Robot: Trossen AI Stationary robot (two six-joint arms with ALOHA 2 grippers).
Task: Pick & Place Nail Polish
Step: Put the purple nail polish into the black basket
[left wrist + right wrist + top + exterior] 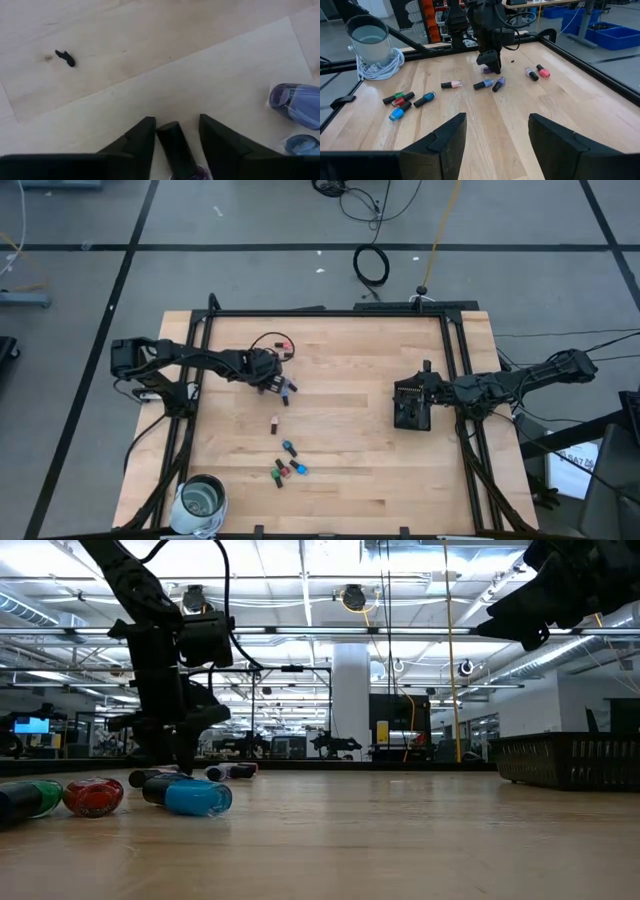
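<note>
Dark-capped purple bottle (178, 155) between left gripper (176, 137) fingers, unclosed; high view hides it.

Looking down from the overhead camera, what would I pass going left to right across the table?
Glass jar → left gripper over some bottles → the loose bottles → black tray → right gripper.

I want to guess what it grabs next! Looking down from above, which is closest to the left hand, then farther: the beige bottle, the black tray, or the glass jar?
From the left hand:
1. The beige bottle, lying alone near the table's middle.
2. The glass jar, at the table's corner on the left arm's side.
3. The black tray, across the table by the right hand.
</note>
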